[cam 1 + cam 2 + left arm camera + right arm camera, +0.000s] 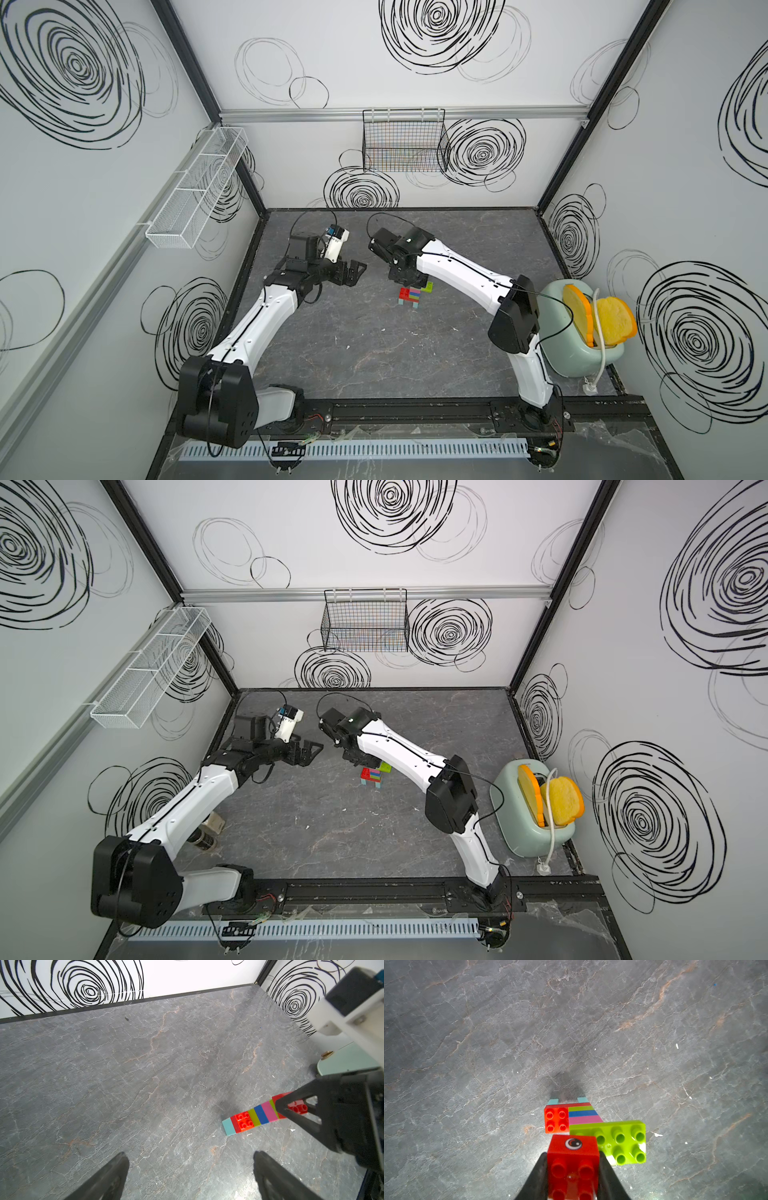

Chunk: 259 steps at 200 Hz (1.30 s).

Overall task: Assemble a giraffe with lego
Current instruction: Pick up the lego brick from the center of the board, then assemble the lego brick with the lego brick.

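Observation:
The giraffe (409,296) (372,776) stands upright on the grey table, right of centre. It has two light-blue legs, a red body (556,1120), a lime-blue-pink neck (261,1114) and a lime head brick (623,1140) on top. My right gripper (573,1155) reaches down from above, shut on a red brick with a printed eye (573,1163). That brick covers one end of the lime head brick; I cannot tell whether it is pressed home. My left gripper (191,1167) (353,272) hovers open and empty to the giraffe's left, apart from it.
A mint-green toaster (565,361) (515,825) with yellow and orange bread slices and a white cord stands at the right edge. A black wire basket (403,141) hangs on the back wall and a white mesh basket (195,191) on the left wall. A small jar (206,839) sits under the left arm.

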Each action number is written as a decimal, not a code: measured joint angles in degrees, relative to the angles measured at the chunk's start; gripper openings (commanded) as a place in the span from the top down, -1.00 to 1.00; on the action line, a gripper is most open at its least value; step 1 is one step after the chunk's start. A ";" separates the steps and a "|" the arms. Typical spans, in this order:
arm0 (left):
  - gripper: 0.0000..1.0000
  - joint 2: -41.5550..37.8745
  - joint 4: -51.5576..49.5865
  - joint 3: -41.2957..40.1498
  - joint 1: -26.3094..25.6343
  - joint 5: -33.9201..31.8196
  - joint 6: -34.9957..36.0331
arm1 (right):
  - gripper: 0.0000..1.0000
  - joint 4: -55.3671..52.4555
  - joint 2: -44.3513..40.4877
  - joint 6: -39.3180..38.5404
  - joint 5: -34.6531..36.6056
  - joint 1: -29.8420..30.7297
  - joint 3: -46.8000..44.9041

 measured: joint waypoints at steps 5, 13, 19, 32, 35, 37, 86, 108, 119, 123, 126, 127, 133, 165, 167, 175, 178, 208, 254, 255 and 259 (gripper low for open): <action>-0.96 0.00 0.02 0.00 0.00 0.02 -0.02 | 1.00 -0.15 0.00 0.00 0.00 -0.02 -0.02; -0.96 0.00 0.02 0.00 0.00 0.02 -0.02 | 1.00 -0.33 0.00 0.00 -0.02 -0.17 -0.09; -0.96 0.00 0.02 0.00 0.00 0.02 -0.02 | 1.00 -0.46 0.00 0.00 -0.07 -0.22 -0.13; -0.96 0.00 0.00 0.00 -0.02 0.00 0.00 | 1.00 -0.52 0.00 -0.02 -0.04 -0.35 -0.17; -0.96 0.00 0.00 0.00 -0.02 0.00 0.00 | 1.00 -0.55 -0.02 -0.02 -0.02 -0.39 -0.20; -0.96 0.00 0.00 0.00 -0.02 0.00 0.00 | 1.00 -0.57 -0.02 -0.02 -0.02 -0.39 -0.20; -0.96 0.00 0.02 -0.04 -0.04 0.02 -0.02 | 1.00 -0.66 -0.07 -0.79 -0.09 -1.05 -0.87; -0.96 0.00 0.02 -0.04 -0.04 0.02 -0.02 | 1.00 -0.57 -0.72 -0.92 -0.11 -1.16 -1.97; -0.96 0.00 0.02 -0.04 -0.04 0.02 -0.02 | 1.00 -0.48 -1.11 -0.92 -0.13 -1.20 -2.51; -0.96 0.00 0.02 -0.04 -0.04 0.02 -0.02 | 1.00 -0.46 -1.25 -0.92 -0.15 -1.25 -2.71; -0.96 0.00 0.02 -0.04 -0.04 0.02 -0.02 | 1.00 -0.44 -1.36 -0.92 -0.15 -1.27 -2.86; -0.96 0.00 0.02 -0.04 -0.04 0.02 -0.02 | 1.00 -0.44 -1.36 -0.92 -0.15 -1.27 -2.89; -0.96 0.00 0.02 -0.04 -0.04 0.02 -0.02 | 1.00 -0.42 -1.55 -0.92 -0.17 -1.36 -3.10; -0.96 0.00 0.02 -0.04 -0.04 0.02 -0.02 | 1.00 -0.22 -1.99 -1.36 -0.55 -1.88 -3.63; -0.96 0.00 0.02 -0.04 -0.04 0.02 -0.02 | 1.00 -0.20 -1.99 -1.36 -0.55 -1.88 -3.63; -0.96 0.00 0.02 -0.04 -0.04 0.02 -0.02 | 1.00 -0.07 -2.08 -1.73 -0.61 -1.92 -3.65; -0.96 0.00 0.02 -0.04 -0.04 0.02 -0.02 | 1.00 -0.02 -2.10 -1.84 -0.63 -1.97 -3.67; -0.96 0.00 0.02 -0.04 -0.04 0.02 -0.02 | 1.00 0.35 -2.47 -3.28 -1.16 -2.45 -3.78; -0.96 0.09 0.02 -0.04 -0.04 0.02 -0.02 | 1.00 3.91 -5.53 -3.30 -2.69 -3.08 -8.98; -0.96 0.09 0.02 -0.04 -0.04 0.02 -0.02 | 1.00 4.07 -5.66 -3.30 -2.78 -3.13 -9.22; -0.96 0.09 0.02 -0.04 -0.04 0.02 -0.02 | 1.00 4.42 -5.99 -3.26 -3.06 -3.17 -9.68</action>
